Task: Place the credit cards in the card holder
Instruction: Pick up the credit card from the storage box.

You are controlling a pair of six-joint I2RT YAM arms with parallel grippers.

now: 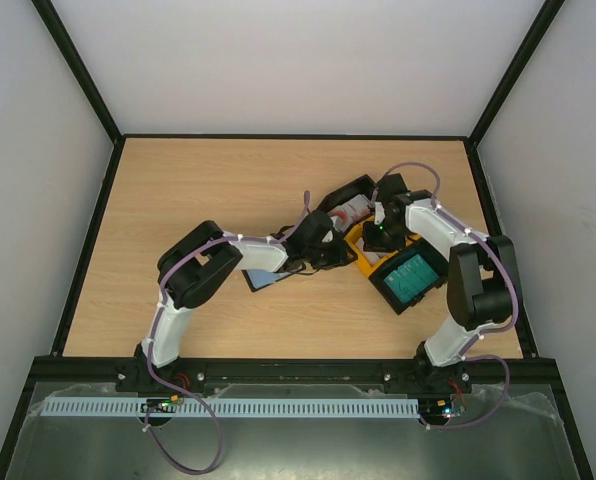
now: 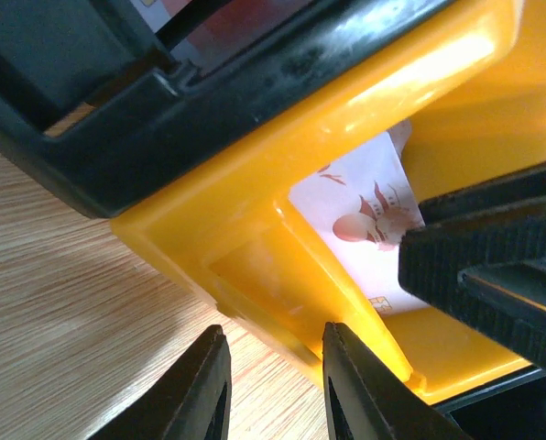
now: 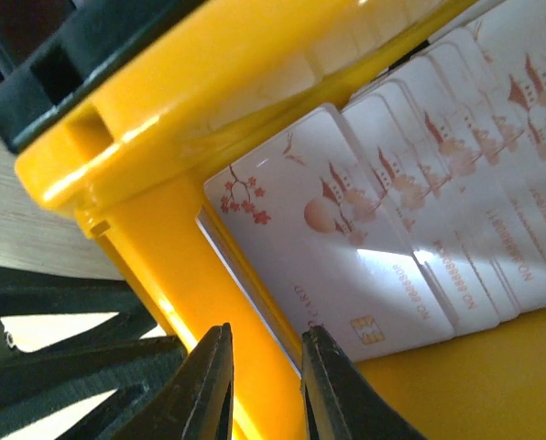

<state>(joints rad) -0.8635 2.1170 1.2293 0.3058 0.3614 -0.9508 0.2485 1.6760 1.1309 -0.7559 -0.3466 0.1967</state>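
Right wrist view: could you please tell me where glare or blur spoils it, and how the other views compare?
Right wrist: a glare patch washes out print on the front credit card, and the yellow bin wall gleams; the right gripper's fingers are soft. Left wrist: yellow bin's rim blown out top right, left gripper's fingers blurred. Top external: even light, faint shadows, things too small.

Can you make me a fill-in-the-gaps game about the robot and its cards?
The cards lie in a bin coloured ___.
The second bin joined to it is ___.
The number of arms at the bins is ___.
Missing words: yellow, black, two.
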